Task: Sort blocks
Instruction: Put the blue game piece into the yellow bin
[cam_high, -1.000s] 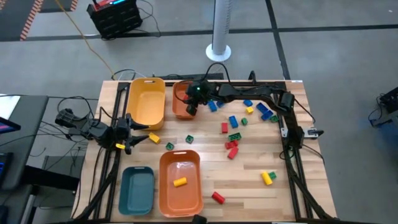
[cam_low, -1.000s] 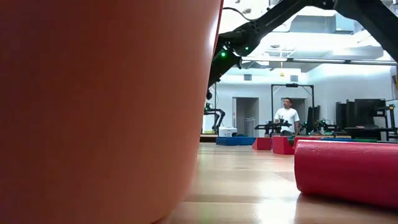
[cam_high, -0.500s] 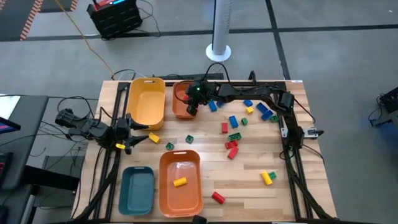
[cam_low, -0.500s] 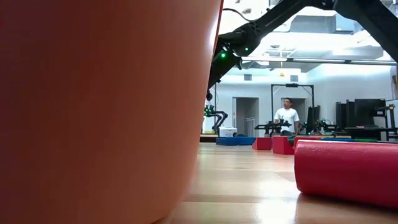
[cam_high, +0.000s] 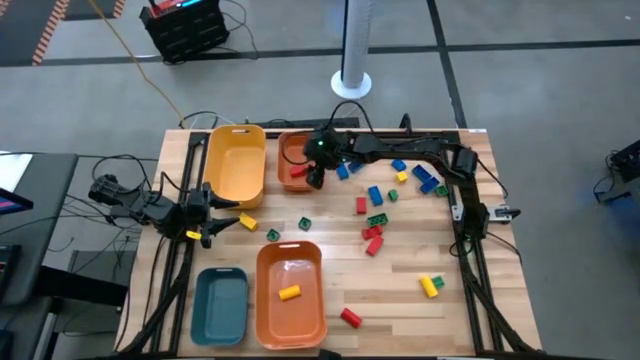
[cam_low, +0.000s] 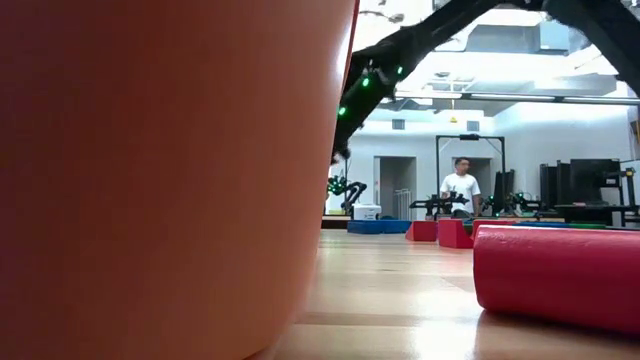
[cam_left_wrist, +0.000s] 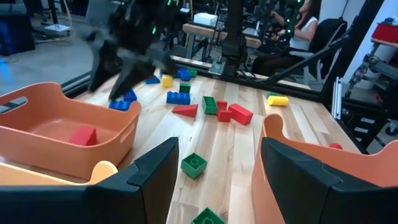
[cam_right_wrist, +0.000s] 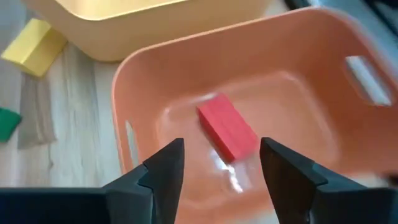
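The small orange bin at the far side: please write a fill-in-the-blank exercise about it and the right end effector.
1. The block lying in the small orange bin is ____ in colour.
2. The right end effector hovers over that bin with its jaws ____.
3. Beside this bin stands a bin of ____ colour.

Missing words: red; open; yellow

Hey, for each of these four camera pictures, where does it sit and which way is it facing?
High view: overhead, straight down on the wooden table; both dark arms show.
Low view: at tabletop height, facing the room; an arm crosses overhead.
Left wrist view: on the left arm, looking across the table past its open left hand.
Right wrist view: above the small orange plastic bin, past its open right hand.
Shared: both wrist views show the red rectangular plastic block inside that bin.
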